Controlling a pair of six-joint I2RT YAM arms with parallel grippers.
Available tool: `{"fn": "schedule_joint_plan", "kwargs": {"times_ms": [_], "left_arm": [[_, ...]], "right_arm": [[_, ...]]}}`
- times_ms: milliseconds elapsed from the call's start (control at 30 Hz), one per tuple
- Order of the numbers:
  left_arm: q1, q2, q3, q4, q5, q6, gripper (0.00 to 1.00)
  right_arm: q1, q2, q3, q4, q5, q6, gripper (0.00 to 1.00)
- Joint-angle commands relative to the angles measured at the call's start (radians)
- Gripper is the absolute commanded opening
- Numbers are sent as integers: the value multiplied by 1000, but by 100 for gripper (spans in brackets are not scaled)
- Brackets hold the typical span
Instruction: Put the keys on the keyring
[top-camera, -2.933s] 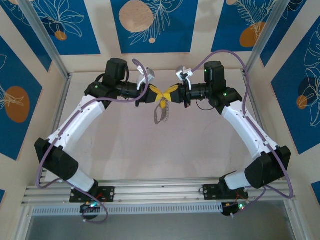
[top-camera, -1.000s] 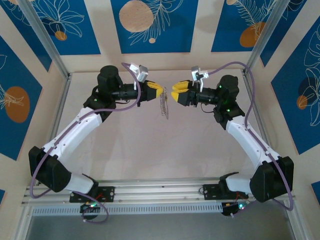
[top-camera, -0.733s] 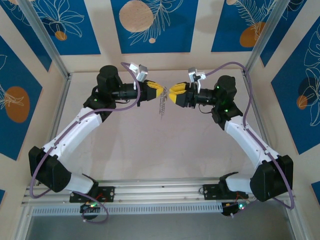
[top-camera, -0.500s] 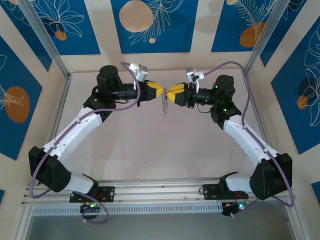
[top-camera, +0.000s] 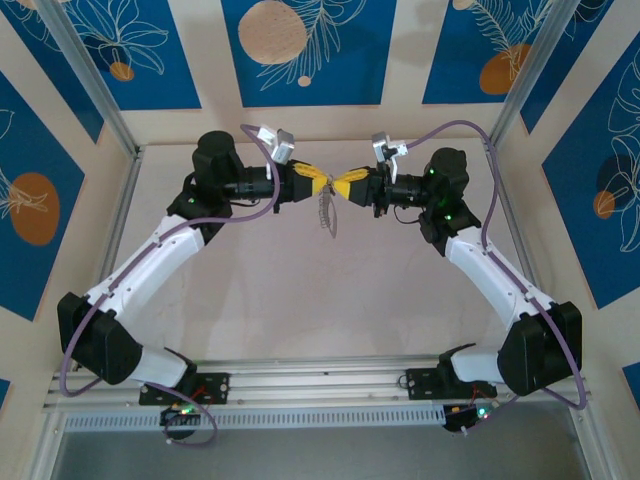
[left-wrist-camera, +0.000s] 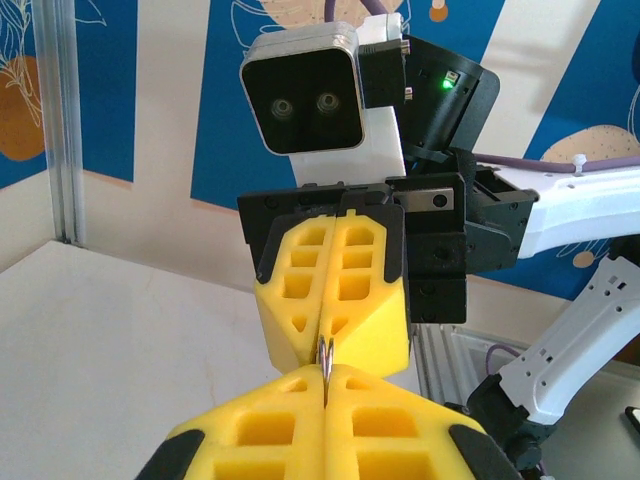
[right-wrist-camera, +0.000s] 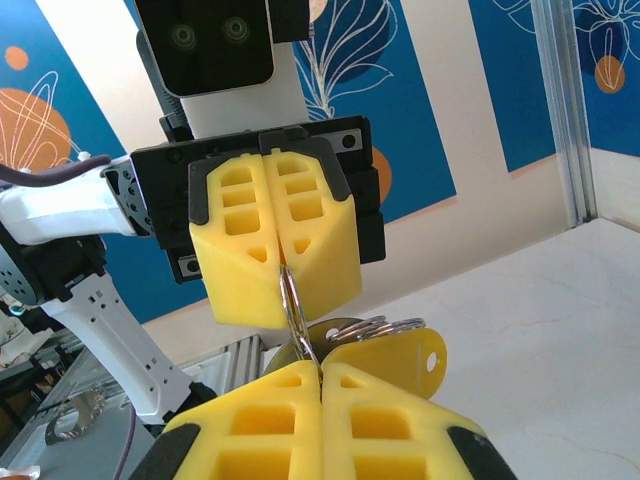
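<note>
Both sets of jaws are clenched, tip to tip, on the thin metal keyring (right-wrist-camera: 292, 300). The right gripper (right-wrist-camera: 322, 375) and the left gripper (top-camera: 320, 183) pinch it from opposite sides. Small split rings (right-wrist-camera: 375, 324) and a flat yellow tab (right-wrist-camera: 395, 360) with a hole sit just beside the pinch. The keyring hangs under the meeting fingertips, above the far half of the counter (top-camera: 300, 320).

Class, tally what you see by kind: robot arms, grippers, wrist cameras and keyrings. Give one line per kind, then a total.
Robot arms: 2, the left arm and the right arm
Grippers: 2, the left gripper and the right gripper
Wrist cameras: 2, the left wrist camera and the right wrist camera
Keyrings: 1, the keyring, pinched by both grippers
Total: 7
</note>
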Motion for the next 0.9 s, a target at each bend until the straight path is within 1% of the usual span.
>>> {"fn": "schedule_joint_plan", "kwargs": {"times_ms": [0, 133, 300, 467, 633, 733, 867], "left_arm": [[-6, -37, -11, 72, 29, -28, 0], [-5, -37, -12, 103, 29, -50, 0], [-6, -34, -17, 123, 25, -62, 0], [-6, -40, -24, 130, 21, -63, 0], [-5, -42, -38, 148, 23, -74, 0], [-6, -39, -44, 170, 26, -92, 0], [-7, -38, -63, 202, 24, -114, 0]], "right_arm": [[13, -10, 1, 5, -6, 4, 0], [46, -3, -16, 4, -4, -1, 0], [105, 20, 9, -82, 7, -69, 0], [85, 20, 9, -116, 8, -78, 0], [63, 8, -11, -76, 9, -39, 0], [74, 8, -6, -63, 13, -24, 0], [105, 17, 19, -98, 17, -45, 0]]}}
